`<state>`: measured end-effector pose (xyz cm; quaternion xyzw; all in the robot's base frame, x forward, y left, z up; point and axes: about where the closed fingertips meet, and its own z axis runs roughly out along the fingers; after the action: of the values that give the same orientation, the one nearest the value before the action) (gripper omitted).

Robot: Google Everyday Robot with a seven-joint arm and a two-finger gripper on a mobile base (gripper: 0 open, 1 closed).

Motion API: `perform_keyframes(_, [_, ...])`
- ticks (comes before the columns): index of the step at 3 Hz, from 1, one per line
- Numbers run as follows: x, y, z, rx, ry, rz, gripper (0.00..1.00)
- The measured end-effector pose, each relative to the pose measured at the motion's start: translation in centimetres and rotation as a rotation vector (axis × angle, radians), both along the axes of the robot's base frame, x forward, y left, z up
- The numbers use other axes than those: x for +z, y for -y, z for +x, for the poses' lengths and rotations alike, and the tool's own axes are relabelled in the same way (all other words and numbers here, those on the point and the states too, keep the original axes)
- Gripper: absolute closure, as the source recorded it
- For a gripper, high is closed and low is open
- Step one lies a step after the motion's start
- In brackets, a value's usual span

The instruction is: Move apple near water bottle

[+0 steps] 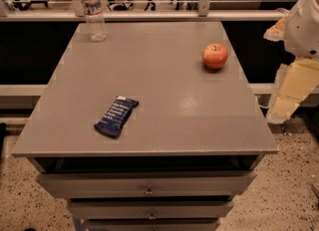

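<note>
The red-orange apple [215, 56] sits on the grey table top [164, 95] near its right edge, toward the back. The clear water bottle [93, 11] with a white cap stands upright at the table's back left corner, far from the apple. My gripper [283, 109] hangs at the right edge of the view, off the table's right side, to the right of the apple and lower in the picture. It holds nothing that I can see.
A dark blue snack bar wrapper [116, 116] lies on the table's front left part. Drawers [147, 185] sit below the front edge. A rail and chair legs stand behind the table. Speckled floor lies on both sides.
</note>
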<state>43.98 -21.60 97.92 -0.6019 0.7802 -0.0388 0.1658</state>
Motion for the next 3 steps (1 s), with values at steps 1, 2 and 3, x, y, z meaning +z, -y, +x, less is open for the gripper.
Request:
perform_keyframes(1, [0.0, 0.0, 0.0, 0.000, 0.001, 0.000, 0.00])
perform_keyframes(2, [-1.5, 1.1, 6.0, -0.036, 0.058, 0.097, 0.00])
perform_keyframes(3, [-2.8, 2.1, 11.7, -0.069, 0.112, 0.195, 0.00])
